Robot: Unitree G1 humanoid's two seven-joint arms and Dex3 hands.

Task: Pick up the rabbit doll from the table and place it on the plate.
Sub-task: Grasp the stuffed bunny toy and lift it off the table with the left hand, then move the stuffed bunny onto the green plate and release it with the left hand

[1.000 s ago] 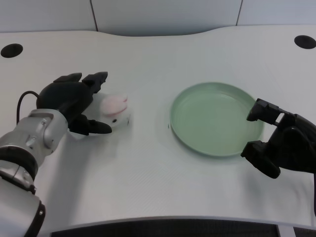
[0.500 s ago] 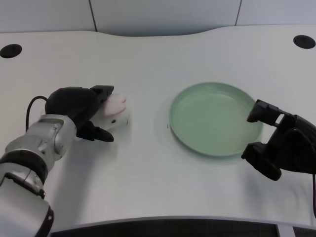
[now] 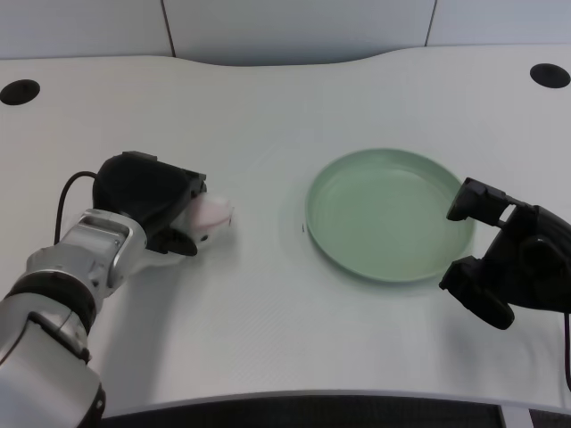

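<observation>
The rabbit doll [image 3: 211,215], white with pink ears, lies on the white table left of centre. My left hand [image 3: 152,201] is wrapped over it from the left, fingers curled around its top and front, so only the doll's right end shows. The green plate [image 3: 390,214] stands empty on the table to the right, well apart from the doll and the hand.
My right hand [image 3: 504,263] waits by the plate's right rim, partly over its edge. Two black round holes sit in the table's far corners, one at the left [image 3: 20,90] and one at the right [image 3: 550,75].
My left hand has slid forward over the doll and its fingers have closed around it; before, they were spread beside it. The doll has shifted slightly.
</observation>
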